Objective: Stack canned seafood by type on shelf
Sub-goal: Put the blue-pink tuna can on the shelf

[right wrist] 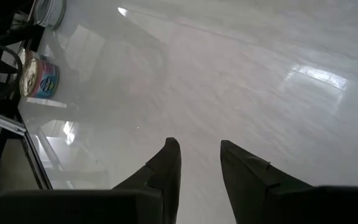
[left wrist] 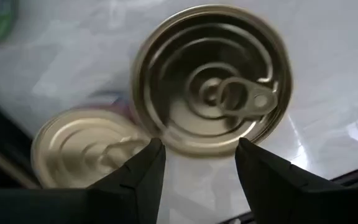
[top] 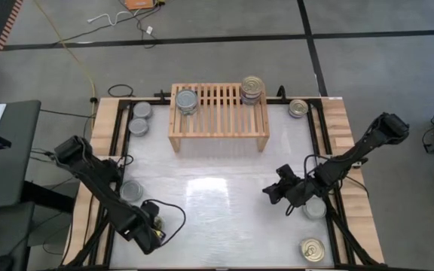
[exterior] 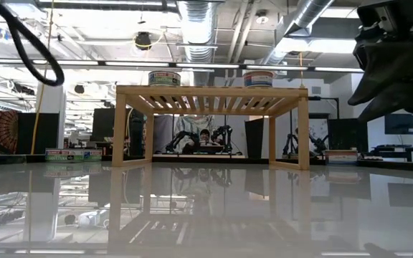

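Observation:
The light-wood shelf [top: 218, 117] stands at the table's far middle. On its slats rest a stack of silver-topped cans [top: 186, 102] and a stack of gold-topped cans [top: 252, 89]. My left gripper [left wrist: 197, 158] is open at the near left [top: 151, 229]. It hovers over a gold pull-ring can [left wrist: 211, 81], which stands beside another gold can [left wrist: 82, 149]. My right gripper [right wrist: 199, 155] is open over bare table right of centre [top: 273, 192], with nothing between its fingers.
Loose cans stand on the table. Two silver ones [top: 140, 118] are left of the shelf and one [top: 298, 108] is right of it. One [top: 132, 190] is by my left arm, one [top: 314, 208] under my right arm, and a gold one [top: 313, 249] at the near right.

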### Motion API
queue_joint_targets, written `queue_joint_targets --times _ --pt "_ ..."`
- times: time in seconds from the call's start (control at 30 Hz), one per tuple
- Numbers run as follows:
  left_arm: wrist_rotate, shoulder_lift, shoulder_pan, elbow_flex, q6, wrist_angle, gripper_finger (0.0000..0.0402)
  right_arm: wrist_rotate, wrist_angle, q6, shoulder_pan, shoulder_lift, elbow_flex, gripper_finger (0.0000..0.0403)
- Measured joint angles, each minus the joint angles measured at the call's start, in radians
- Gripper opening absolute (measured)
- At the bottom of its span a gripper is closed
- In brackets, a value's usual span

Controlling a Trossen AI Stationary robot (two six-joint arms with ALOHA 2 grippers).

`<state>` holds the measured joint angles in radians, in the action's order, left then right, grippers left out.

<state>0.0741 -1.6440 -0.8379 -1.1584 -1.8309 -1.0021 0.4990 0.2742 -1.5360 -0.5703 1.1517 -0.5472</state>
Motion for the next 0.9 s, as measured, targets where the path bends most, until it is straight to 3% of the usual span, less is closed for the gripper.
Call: queue_joint_targets --times 0.3,0.6,0.9 --pt "0.009 -0.08 0.05 -0.003 0.116 0.038 0.0185 0.0 -0.004 0.0 0.0 0.0 0.0 0.0137" --pt "0.001 -0.104 0.24 -0.002 0.31 0.201 0.0185 0.001 -0.017 0.0 -0.003 0.0 0.0 0.0137" --pt "-0.154 -0.113 0.452 0.002 0.599 0.595 0.0185 0.005 -0.058 -0.002 -0.043 0.0 0.0 0.0137"
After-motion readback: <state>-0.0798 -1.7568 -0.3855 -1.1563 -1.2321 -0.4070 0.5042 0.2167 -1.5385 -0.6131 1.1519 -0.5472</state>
